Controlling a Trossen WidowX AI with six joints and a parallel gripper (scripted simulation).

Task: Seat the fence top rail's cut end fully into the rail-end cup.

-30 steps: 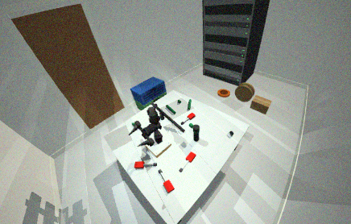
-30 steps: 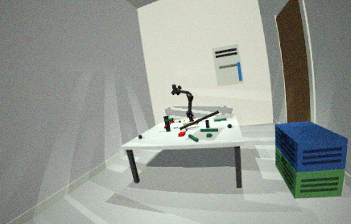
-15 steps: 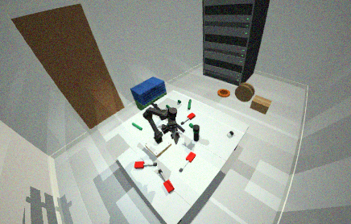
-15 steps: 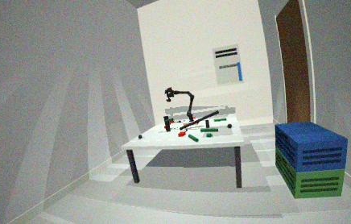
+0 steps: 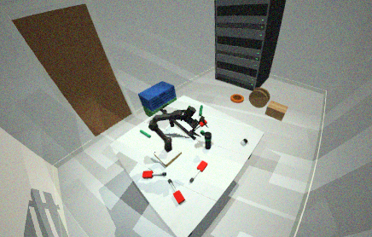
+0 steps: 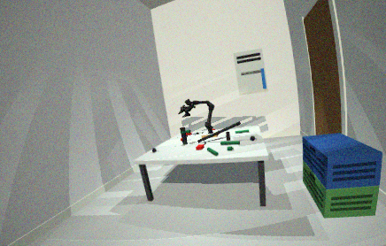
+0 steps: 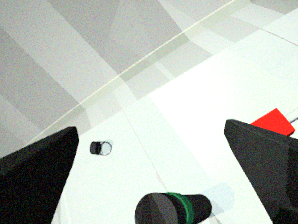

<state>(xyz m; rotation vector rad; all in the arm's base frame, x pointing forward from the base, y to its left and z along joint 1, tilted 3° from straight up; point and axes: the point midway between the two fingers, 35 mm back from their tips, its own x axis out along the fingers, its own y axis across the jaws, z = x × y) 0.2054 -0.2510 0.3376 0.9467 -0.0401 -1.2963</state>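
Note:
The big post (image 5: 207,142) (image 6: 184,137) (image 7: 156,211) stands upright, black with a green band (image 7: 186,207) near its top. A small green piece (image 5: 202,132) (image 6: 188,132) shows beside the post's upper part, probably the rail-end cup. The long dark rail (image 5: 183,127) (image 6: 218,133) slants, its post-side end low and apart from the post, its far end raised. A short dark post (image 6: 227,136) stands under it; the loop cap is too small to make out. My gripper (image 5: 201,127) (image 6: 182,113) (image 7: 153,129) is open and empty, high above the table near the big post, not touching the rail.
On the white table (image 5: 231,149) (image 6: 165,156) lie red-handled tools (image 5: 178,197) (image 5: 202,165) (image 5: 148,174), green tubes (image 5: 145,134) (image 6: 212,151) and a small dark cylinder (image 5: 244,141) (image 6: 154,150) (image 7: 100,148). Blue and green crates (image 5: 158,95) (image 6: 342,161) stand beyond the table.

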